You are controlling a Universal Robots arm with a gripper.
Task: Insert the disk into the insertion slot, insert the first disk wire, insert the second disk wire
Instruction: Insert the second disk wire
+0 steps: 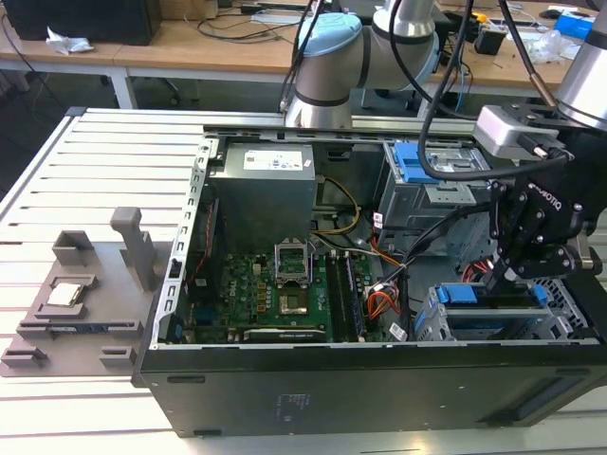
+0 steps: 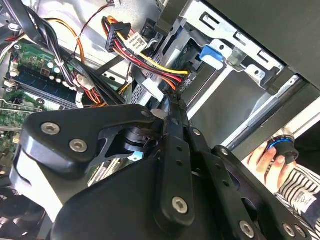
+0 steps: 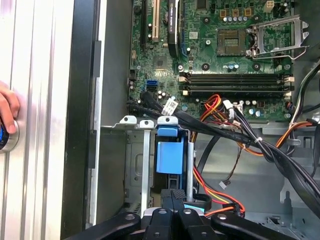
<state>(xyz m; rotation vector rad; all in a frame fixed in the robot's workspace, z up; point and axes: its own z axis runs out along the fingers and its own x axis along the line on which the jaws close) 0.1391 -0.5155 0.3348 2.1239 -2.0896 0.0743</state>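
Observation:
The disk [image 1: 474,296], framed by its blue caddy [image 3: 170,156], sits inside the insertion slot [image 1: 569,318], a silvery cage at the case's corner on the exterior view's right. My gripper [image 1: 500,280] hangs right over the disk's end, its black fingers [image 3: 172,196] pressed together with nothing visible between them. In the second wrist view the gripper [image 2: 172,102] points at the cage edge, close to a red, yellow and black wire bundle [image 2: 150,62] that ends in a black connector [image 2: 114,31]. Orange and red wires [image 3: 220,200] lie beside the fingers.
The open case holds a green motherboard [image 1: 285,294], a grey power supply [image 1: 261,190] and a second bay with a blue latch [image 1: 413,161]. Black cable bundles [image 3: 250,140] cross near the cage. A person's hand [image 3: 7,107] rests on the table outside the case. A grey fixture [image 1: 76,303] lies at the exterior view's left.

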